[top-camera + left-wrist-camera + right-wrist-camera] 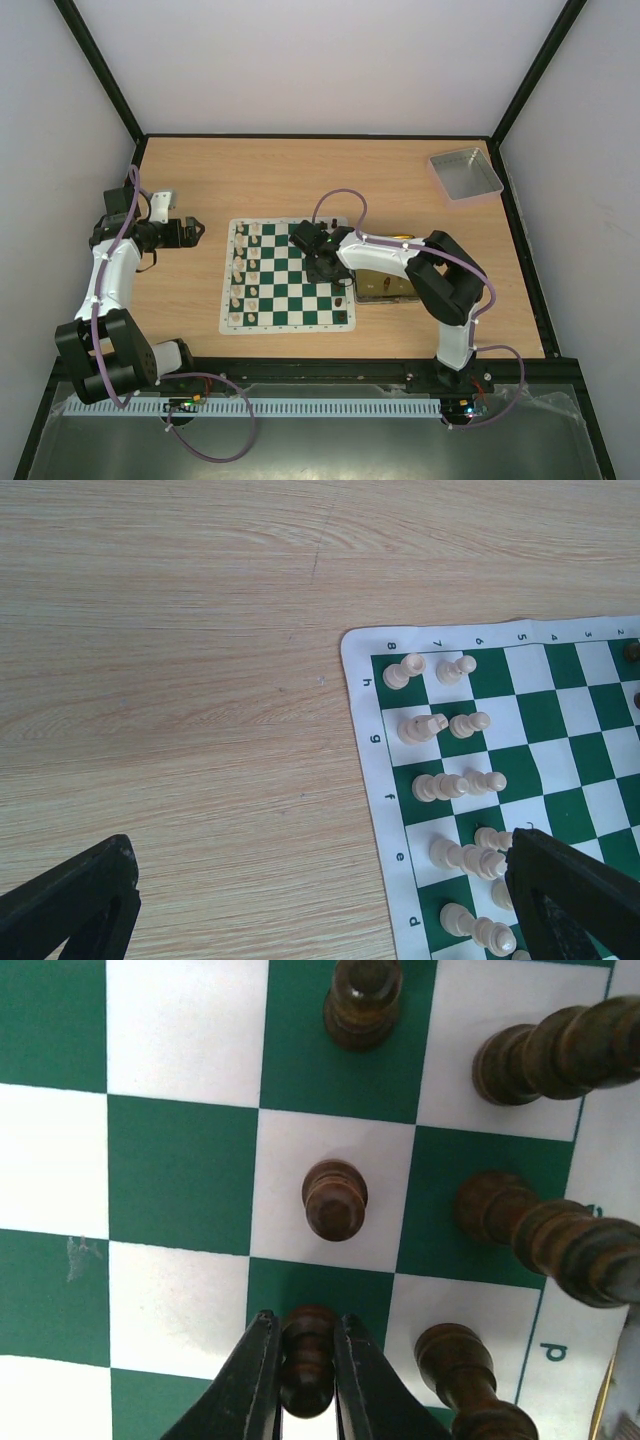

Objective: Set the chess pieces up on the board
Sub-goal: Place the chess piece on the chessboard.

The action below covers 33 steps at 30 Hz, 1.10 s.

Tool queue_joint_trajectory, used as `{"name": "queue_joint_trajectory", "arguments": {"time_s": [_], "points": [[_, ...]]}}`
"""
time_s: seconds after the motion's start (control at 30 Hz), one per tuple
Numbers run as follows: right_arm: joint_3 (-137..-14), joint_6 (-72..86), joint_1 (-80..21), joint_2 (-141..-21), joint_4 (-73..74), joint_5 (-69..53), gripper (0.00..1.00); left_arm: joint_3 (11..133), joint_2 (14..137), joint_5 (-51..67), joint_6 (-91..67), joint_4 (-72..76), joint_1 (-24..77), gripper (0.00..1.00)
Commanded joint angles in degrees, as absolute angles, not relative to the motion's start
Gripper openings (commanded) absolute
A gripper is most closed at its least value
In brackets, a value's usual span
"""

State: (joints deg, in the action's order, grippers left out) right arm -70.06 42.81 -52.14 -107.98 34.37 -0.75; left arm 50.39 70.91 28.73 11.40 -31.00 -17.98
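Right wrist view has the right hand clenched on a dark brown pawn standing on a green square of the board, among other dark pieces near its right edge; the left hand is spread wide over the surface, just left of the cream pieces.

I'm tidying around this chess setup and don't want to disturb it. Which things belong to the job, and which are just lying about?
In the job: board; cream pieces; dark pieces; the gripped piece in the right claw.

Lying about: grey tray in the far right corner; gold tray beside the board, mostly hidden under the right arm.
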Motion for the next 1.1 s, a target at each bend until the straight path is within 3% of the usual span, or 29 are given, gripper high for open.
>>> {"name": "queue_joint_trajectory", "arguments": {"time_s": [0.0, 0.4, 1.07], "points": [[-70.83, 42.89, -52.43, -108.50, 34.47, 0.00, 0.13, 50.36, 71.10, 29.84, 11.95, -31.75, -18.28, 0.99], [-71.92, 42.89, -52.43, -107.78, 35.60, 0.43, 0.23, 50.45, 71.20, 29.80, 11.95, -31.82, -18.25, 0.99], [-71.76, 43.07, -52.43, -106.57, 36.11, 0.09, 0.23, 50.44, 71.02, 29.80, 11.95, -31.77, -18.21, 0.99]]}}
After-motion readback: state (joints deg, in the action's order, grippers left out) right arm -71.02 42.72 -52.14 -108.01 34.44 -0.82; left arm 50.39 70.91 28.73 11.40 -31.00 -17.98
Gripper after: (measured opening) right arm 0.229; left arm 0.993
